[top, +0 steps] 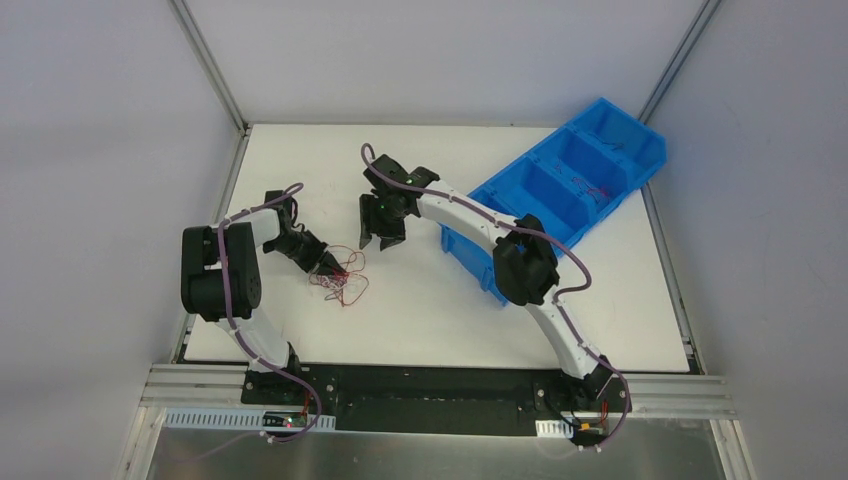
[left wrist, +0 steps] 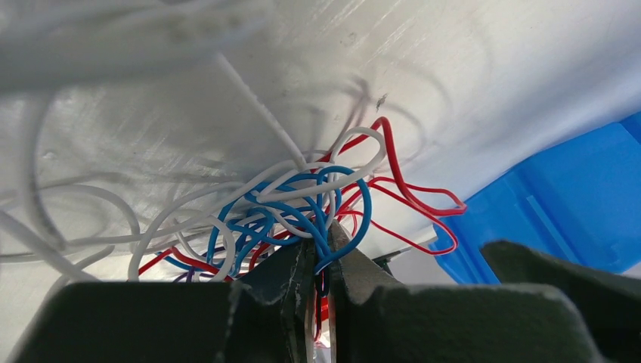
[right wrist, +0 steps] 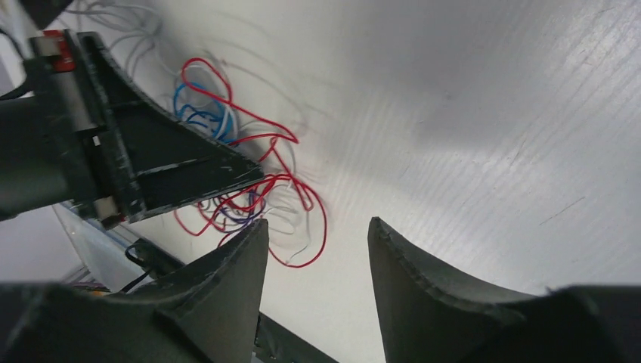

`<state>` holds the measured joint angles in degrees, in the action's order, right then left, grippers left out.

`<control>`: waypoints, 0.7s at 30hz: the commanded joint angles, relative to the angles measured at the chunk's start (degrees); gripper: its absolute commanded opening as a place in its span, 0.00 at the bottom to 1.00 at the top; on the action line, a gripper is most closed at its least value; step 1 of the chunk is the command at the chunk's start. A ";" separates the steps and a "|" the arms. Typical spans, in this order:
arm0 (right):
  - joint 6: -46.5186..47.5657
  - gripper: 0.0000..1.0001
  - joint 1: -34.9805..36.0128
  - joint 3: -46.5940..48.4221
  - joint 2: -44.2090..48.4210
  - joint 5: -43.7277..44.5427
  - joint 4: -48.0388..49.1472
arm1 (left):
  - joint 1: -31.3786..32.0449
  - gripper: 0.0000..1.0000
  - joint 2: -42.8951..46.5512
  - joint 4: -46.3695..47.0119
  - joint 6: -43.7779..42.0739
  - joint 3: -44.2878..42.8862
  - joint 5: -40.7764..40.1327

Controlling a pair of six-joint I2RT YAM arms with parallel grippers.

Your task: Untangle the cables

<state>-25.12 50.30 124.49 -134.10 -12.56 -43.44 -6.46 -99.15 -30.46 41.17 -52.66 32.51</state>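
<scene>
Cables [left wrist: 302, 200] red, blue, white, purple; bin [top: 600, 135] blue; table [top: 450, 310] white.

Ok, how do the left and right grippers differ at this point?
The left gripper has its fingers pressed together on strands of the cables. The right gripper has its fingers apart with nothing between them. The left gripper sits at the edge of the bundle, while the right gripper stands clear of it, on the side toward the blue bin. Both are dark, two-fingered and low over the white table.

cables [top: 340, 274] | thin red, blue, white wires | tangled clump | on table [top: 450, 320], left of centre
</scene>
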 commanded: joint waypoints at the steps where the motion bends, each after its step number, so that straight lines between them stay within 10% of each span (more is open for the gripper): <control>1: 0.43 0.53 0.49 3.58 -1.52 1.96 -2.02 | -0.30 0.09 1.47 -1.36 0.03 -0.66 0.36; 14: -0.47 0.51 1.98 0.46 -6.28 -4.28 4.45 | -0.15 0.08 0.13 -1.36 -0.04 -1.25 0.35; 21: -2.07 0.28 2.14 0.37 -8.50 -4.34 6.68 | -0.13 0.05 -0.85 -1.27 -0.45 -1.98 1.04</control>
<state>-26.17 52.23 123.90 -142.12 -16.43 -39.00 -6.46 -99.33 -30.48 41.15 -52.97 32.51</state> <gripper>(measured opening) 0.362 0.058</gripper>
